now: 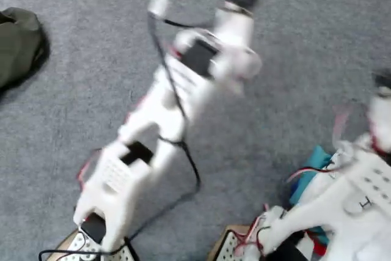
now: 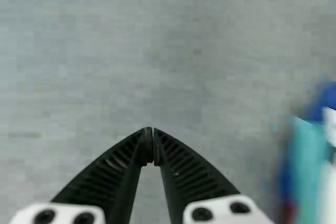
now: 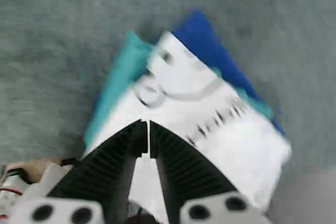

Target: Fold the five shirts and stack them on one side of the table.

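Left end effector (image 2: 148, 142) has its fingers pressed together on nothing and hangs over bare grey worktop (image 1: 293, 59) toward the far edge. Right end effector (image 3: 148, 137), fingers likewise together and empty, hangs above the stack of folded shirts (image 3: 210, 114) near the right near corner, white on top with teal and blue beneath. A dark green shirt (image 1: 18, 44) lies bunched at the left edge, well apart from the stack.

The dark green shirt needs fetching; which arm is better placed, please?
Likely left: the left pincer hangs over bare table, nearer the dark green shirt; the right pincer is over the folded stack.
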